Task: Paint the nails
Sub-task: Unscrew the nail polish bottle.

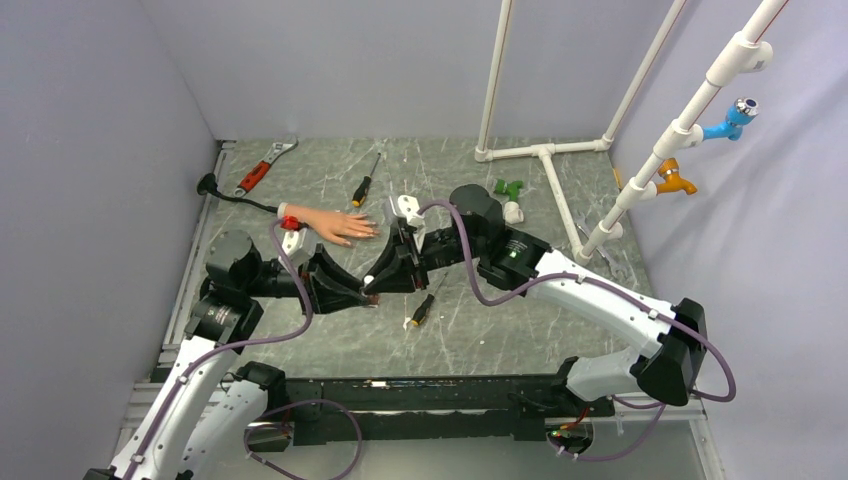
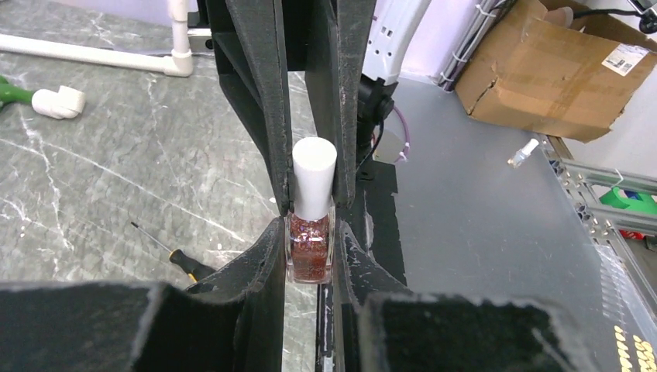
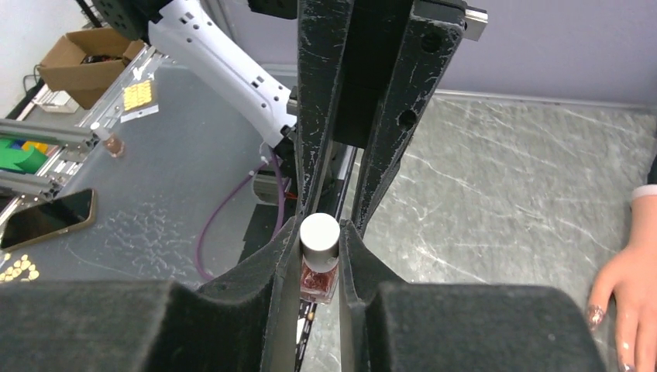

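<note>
Left pincer (image 2: 310, 232): one; pressed together on the glass body of the polish bottle (image 2: 310, 260).
Right pincer (image 3: 319, 232): one; pinching the white cap (image 2: 314, 174) of that same bottle, fingers meeting the left pincer's tip to tip.
Polish bottle: one; glittery red-brown fill; between the two pincers.
Nails (image 3: 595, 315): on the mannequin hand (image 1: 335, 226), which lies flat on the surface (image 1: 500, 320), beyond the left pincer and apart from both.
Top view: the whole mannequin hand, nails too small to tell; both arms; two screwdrivers, one (image 1: 364, 184) beyond the hand, one (image 1: 421, 311) just beside the right pincer on its near side; one red-handled wrench (image 1: 262, 170); one white pipe frame (image 1: 545, 155).
Left wrist view alone: the full length of the cap.
Right wrist view alone: two fingertips at the right edge, their nails speckled with glitter; one phone (image 3: 46, 218) well off to the pincer's left.
Both wrist views: one cardboard box (image 2: 554, 66).
</note>
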